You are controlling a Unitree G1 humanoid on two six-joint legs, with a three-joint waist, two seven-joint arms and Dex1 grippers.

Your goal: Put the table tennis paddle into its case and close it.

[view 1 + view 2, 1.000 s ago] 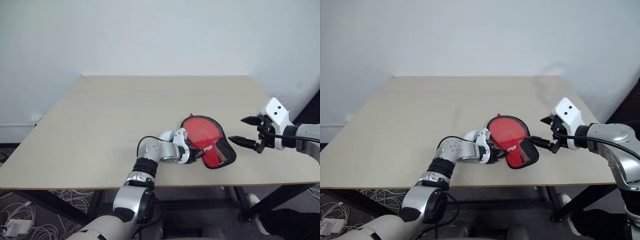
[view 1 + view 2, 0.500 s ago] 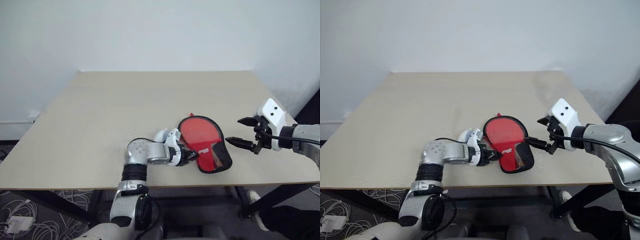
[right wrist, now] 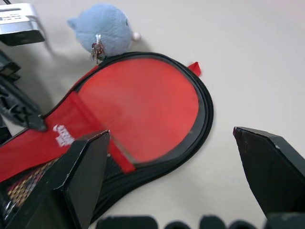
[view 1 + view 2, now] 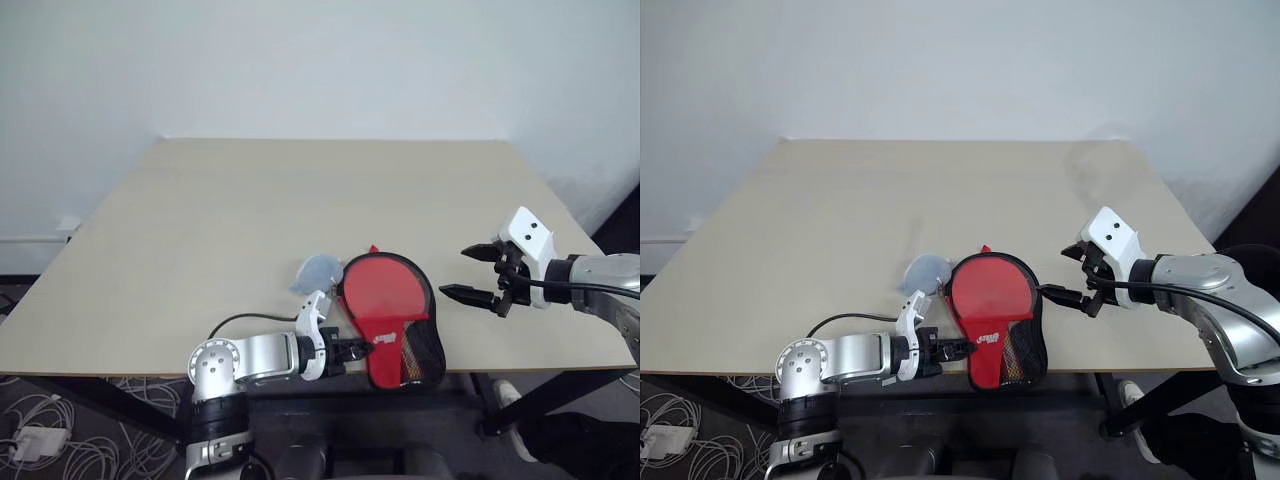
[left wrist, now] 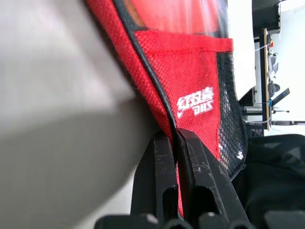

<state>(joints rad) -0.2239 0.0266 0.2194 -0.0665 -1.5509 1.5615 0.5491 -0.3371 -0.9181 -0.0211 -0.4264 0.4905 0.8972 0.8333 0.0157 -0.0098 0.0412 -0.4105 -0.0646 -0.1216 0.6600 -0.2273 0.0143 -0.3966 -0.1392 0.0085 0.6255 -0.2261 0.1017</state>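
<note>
Left gripper [image 4: 362, 349]: nearest the camera, at the table's near edge; its 2 black fingers [image 5: 164, 186] pressed together on the black-edged rim of the case's narrow handle end, pinching the fabric.
Case [image 4: 385, 300]: red pouch with black edging, lying flat on the table [image 4: 220, 220] near the near edge, round end pointing away from the robot, narrow end reaching the edge. White logo [image 5: 195, 101] on the red flap; mesh panel [image 4: 425, 345] along the side toward the right arm.
Paddle [image 3: 143, 107]: round red face showing inside the case's black rim; a striped bit of the handle [image 3: 24, 188] shows through the mesh at the narrow end. Whether the zip is fully run, cannot tell.
Right gripper [image 4: 475, 275]: hangs above the table just beside the case's right side, apart from it; its 2 fingers spread wide, nothing between them.
Plush toy [image 4: 318, 270]: small grey-blue stuffed animal, just beyond the case's round end on the left side, touching or nearly touching the rim; a small metal clasp on it.
Far table: bare tan surface up to the white wall [image 4: 320, 60].
</note>
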